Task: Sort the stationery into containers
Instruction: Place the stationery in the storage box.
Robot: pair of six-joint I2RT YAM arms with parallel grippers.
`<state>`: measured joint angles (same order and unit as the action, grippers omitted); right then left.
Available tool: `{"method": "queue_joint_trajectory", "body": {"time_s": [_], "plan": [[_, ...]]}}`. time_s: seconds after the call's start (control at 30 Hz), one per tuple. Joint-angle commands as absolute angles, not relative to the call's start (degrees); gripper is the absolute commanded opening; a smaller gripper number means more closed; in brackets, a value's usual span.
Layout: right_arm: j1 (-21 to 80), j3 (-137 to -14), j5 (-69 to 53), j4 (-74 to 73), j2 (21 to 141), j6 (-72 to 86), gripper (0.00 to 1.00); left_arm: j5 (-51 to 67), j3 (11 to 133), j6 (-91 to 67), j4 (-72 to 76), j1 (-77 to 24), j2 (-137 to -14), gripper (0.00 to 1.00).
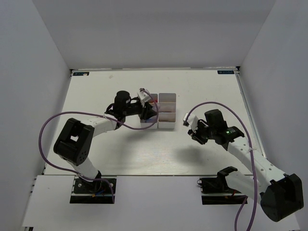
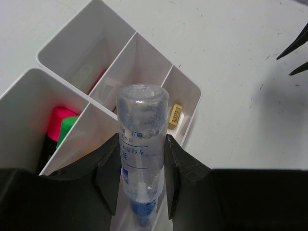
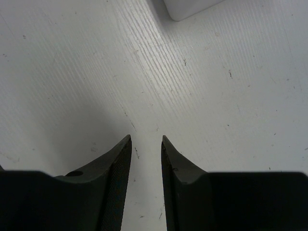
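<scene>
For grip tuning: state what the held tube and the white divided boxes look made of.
The tube looks like clear glossy plastic: see-through body, highlights on its rounded end. The boxes look like white moulded plastic, smooth satin, thin even walls.

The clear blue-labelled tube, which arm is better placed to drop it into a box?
Left. The left end effector grips the tube right above the white boxes; the right end effector hangs empty over bare table beside them.
</scene>
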<state>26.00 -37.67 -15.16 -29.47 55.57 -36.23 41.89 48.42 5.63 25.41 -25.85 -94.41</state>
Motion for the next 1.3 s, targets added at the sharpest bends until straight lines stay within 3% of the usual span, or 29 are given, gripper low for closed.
{"method": "queue_joint_trajectory", "body": {"time_s": [0.0,0.23,0.27,0.47,0.6,0.8,0.83,1.17,1.27], "plan": [[26.1,-37.44,-16.08,-28.65,55.9,-36.65,0.35,41.4,50.71,12.12,20.66,-27.68,-93.08,0.01],[26.01,-37.62,-16.35,-28.92,56.25,-36.83,0.35,38.5,50.62,15.81,17.05,-29.0,-92.46,0.07],[26.1,-37.62,-16.52,-28.92,56.08,-36.74,0.35,38.41,50.63,15.99,16.62,-29.09,-92.55,0.13],[25.93,-37.71,-16.7,-29.09,56.16,-36.83,0.35,37.18,50.89,16.35,15.65,-29.27,-92.02,0.26],[25.93,-37.71,-16.7,-29.44,56.16,-36.83,0.36,36.3,50.54,16.35,15.64,-29.35,-91.41,0.41],[25.84,-37.79,-16.79,-29.44,55.99,-36.74,0.38,35.25,50.98,16.08,15.3,-29.53,-90.97,0.52],[25.93,-37.88,-16.7,-29.44,56.16,-36.74,0.39,35.07,51.06,16.0,15.29,-29.44,-90.79,0.58],[25.93,-37.88,-16.96,-29.8,55.55,-36.65,0.4,34.1,52.21,14.86,14.41,-29.62,-88.6,0.6],[26.01,-38.06,-16.7,-29.71,55.55,-36.13,0.53,32.88,52.12,13.8,14.24,-30.14,-85.96,0.6]]}}
